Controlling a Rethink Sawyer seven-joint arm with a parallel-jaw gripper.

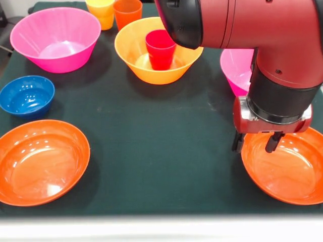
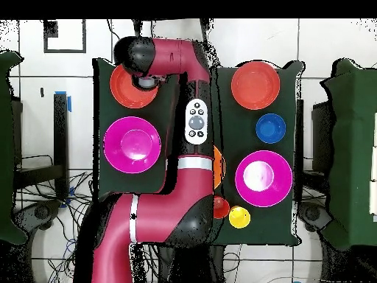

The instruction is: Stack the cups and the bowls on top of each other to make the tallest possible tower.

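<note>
My gripper (image 1: 255, 142) is open, low over the left rim of the right shallow red-orange bowl (image 1: 290, 176); one finger (image 1: 237, 143) hangs outside the rim and the other inside. It holds nothing. The large orange bowl (image 1: 127, 50) at the back holds an upright red cup (image 1: 160, 49). A yellow cup (image 1: 101, 11) and an orange cup (image 1: 127, 11) stand behind it. The small blue bowl (image 1: 26, 96) sits at the left. The green cup is out of view. In the overhead view the arm's wrist (image 2: 143, 63) covers the gripper and part of that shallow bowl (image 2: 121, 88).
A large pink bowl (image 1: 55, 38) stands at the back left, and a second pink bowl (image 1: 233, 68) is half hidden behind my arm. A second shallow red-orange bowl (image 1: 40, 161) sits at the front left. The table's front edge (image 1: 161, 219) runs close below both shallow bowls.
</note>
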